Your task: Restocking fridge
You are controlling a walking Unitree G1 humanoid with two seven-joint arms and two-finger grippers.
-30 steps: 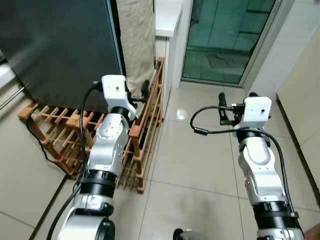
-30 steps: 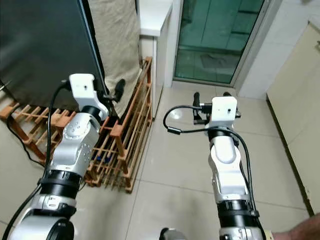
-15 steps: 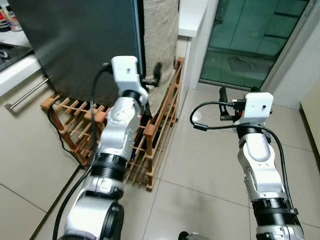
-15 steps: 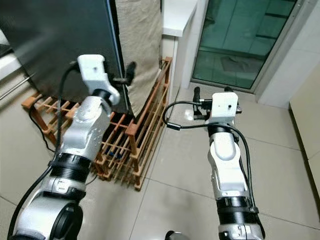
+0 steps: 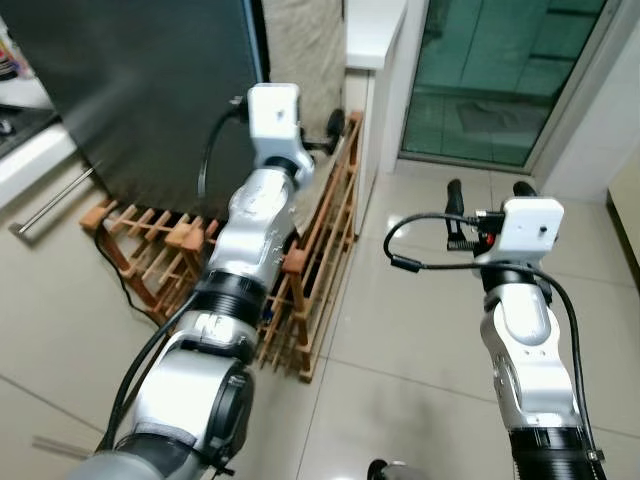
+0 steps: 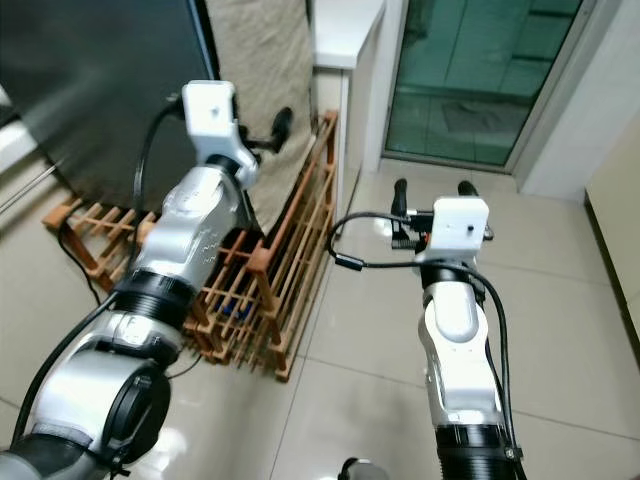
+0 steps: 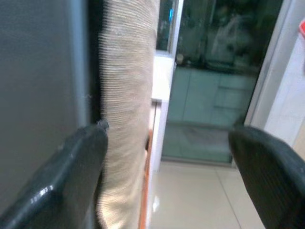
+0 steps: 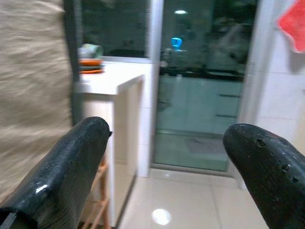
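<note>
The fridge (image 5: 130,95), a tall dark grey appliance with a smooth matte door, stood upright and shut at the robot's left, its right edge just beside a hanging beige cloth, with a low wooden rack at its foot.

Silver arms, white wrist boxes, black cables, long black fingers (image 8: 71,167).

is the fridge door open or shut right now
Shut, as far as shows: the dark fridge door lies flat, no interior visible. The left gripper, fingers apart, is at its edge beside the beige cloth.
</note>
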